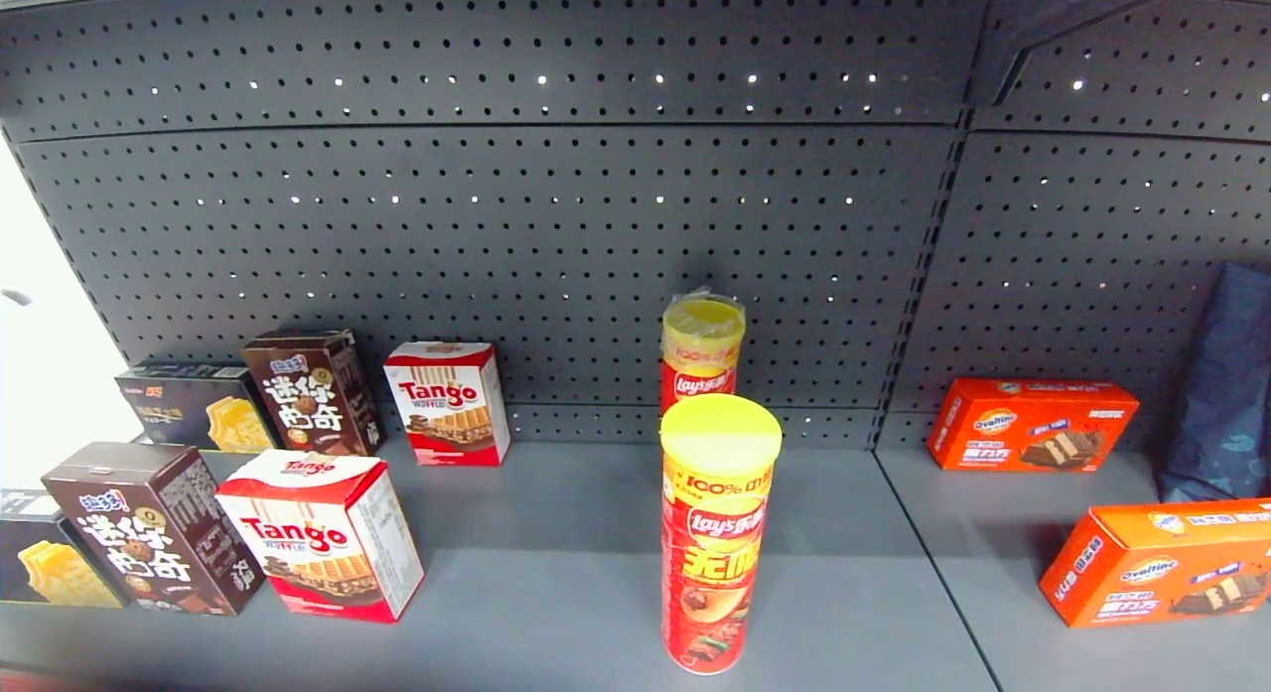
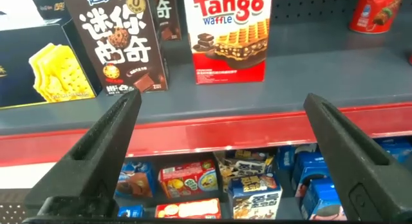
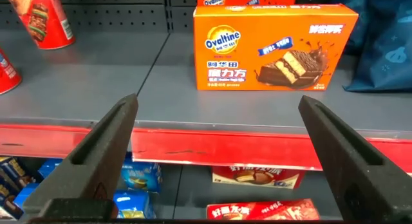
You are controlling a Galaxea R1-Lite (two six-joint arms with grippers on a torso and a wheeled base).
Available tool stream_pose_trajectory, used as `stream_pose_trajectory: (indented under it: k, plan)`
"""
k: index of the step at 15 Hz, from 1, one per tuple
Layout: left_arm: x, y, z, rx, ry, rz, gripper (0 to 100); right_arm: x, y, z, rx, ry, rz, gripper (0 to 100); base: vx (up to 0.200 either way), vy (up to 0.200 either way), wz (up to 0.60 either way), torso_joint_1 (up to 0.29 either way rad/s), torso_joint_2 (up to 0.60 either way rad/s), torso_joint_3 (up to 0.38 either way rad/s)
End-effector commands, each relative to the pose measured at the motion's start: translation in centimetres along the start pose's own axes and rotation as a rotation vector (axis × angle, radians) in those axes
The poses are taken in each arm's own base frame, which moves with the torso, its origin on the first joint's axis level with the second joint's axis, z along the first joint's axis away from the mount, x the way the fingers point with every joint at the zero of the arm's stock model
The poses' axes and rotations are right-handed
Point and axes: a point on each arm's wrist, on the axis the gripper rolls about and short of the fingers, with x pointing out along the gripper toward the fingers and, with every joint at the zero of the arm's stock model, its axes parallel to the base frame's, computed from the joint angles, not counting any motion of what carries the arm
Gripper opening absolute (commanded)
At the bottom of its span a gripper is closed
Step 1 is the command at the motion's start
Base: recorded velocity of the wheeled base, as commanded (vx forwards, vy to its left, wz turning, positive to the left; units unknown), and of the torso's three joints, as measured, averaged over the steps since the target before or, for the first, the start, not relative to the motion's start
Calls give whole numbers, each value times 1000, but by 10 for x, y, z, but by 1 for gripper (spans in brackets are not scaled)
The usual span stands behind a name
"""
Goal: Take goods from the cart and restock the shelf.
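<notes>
- Right now both arms sit low in front of the shelf (image 1: 556,583), near its red front edge (image 2: 257,130).
- The left gripper (image 2: 222,98) has its jaws spread wide with nothing between them. It faces the front waffle box (image 2: 230,34) and the brown cookie box (image 2: 116,44) just beside it.
- The right gripper (image 3: 217,100) is spread just as wide and is also empty. It faces an orange wafer box (image 3: 275,47).
- The front chip can (image 1: 719,533) stands upright mid-shelf, with the rear chip can (image 1: 702,349) behind it against the pegboard.
- With neither gripper carrying anything, the step in hand is probably fetching the next item from the cart.
- For a box, a grip across the narrow sides would suit. A can is better taken around its middle, since it is tall and likely to tip.
- Bare shelf lies between the waffle box and the cans, and between the cans and the orange boxes.
- A new item should come in above the red edge and be set down upright with its label forward, in line with its own kind. The jaws should let go only once it rests flat.
</notes>
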Motion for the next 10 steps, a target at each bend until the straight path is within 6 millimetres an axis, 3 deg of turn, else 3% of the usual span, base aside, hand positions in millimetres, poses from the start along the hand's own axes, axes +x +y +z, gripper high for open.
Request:
stream_pose_trajectory:
  k: [1,10]
  plan:
    - [0,0,0,1,1,0,100,0,0,0,0,0,0,100,0,0,0,0,0,0]
    - [0,0,0,-2,0,0,100,0,0,0,0,0,0,100,0,0,0,0,0,0]
